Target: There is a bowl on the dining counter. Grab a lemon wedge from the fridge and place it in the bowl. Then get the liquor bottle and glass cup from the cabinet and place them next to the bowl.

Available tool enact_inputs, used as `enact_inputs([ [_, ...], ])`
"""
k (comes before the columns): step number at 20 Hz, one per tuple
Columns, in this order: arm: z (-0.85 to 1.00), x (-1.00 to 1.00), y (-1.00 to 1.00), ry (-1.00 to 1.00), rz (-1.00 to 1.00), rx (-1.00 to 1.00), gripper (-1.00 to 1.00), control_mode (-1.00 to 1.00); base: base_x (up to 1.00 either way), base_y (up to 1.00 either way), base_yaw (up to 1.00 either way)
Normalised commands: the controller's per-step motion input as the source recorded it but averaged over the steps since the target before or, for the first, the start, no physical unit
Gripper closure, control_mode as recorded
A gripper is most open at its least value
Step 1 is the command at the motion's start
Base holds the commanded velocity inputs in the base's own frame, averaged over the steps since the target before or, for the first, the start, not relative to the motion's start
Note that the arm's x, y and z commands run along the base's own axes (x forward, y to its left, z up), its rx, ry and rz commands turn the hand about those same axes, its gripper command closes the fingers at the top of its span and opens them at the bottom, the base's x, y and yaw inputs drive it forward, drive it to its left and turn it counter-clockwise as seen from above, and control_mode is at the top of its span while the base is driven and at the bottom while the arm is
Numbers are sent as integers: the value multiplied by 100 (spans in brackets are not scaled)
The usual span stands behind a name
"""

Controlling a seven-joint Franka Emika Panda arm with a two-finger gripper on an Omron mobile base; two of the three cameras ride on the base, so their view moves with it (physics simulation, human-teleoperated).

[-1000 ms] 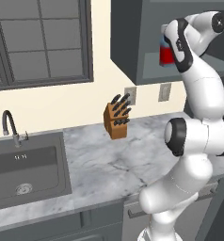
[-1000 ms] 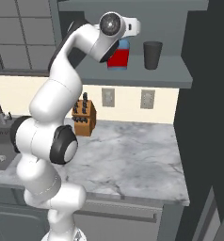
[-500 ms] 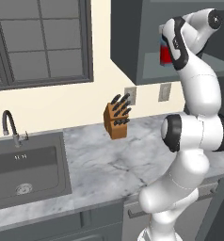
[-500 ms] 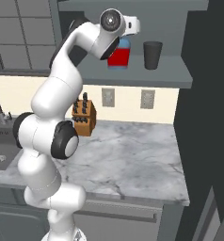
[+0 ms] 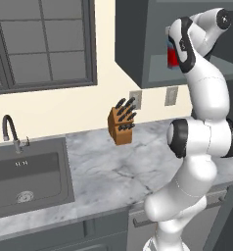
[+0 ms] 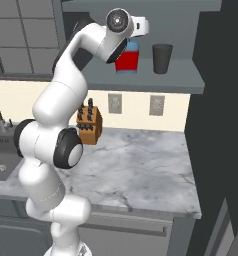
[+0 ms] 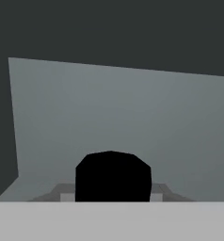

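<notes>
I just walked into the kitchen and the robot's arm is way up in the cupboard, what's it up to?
The arm is reaching into the open wall cabinet, with its hand at the liquor bottle on the shelf. In the hand view the bottle's black cap sits right in front of the hand. The pictures don't show whether the jaws grip it. The glass cup stands beside it, untouched.
</notes>
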Motion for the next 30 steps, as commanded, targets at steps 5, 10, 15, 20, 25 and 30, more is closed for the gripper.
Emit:
enact_inputs([
  [5, -3, -5, -5, -1, 0, 0, 100, -100, 0, 0, 0],
  [10, -1, -59, -5, -3, 0, 0, 100, -100, 0, 0, 0],
  [15, 2, -94, -26, -7, 0, 2, 100, -100, 0, 0, 0],
  [20, 3, -100, -35, -6, 3, 3, 100, -100, 0, 0, 0],
  [25, 0, -100, -8, -5, 9, 1, 100, -100, 0, 0, 0],
  [30, -16, -87, 15, -1, 12, -2, 100, -100, 0, 0, 0],
])
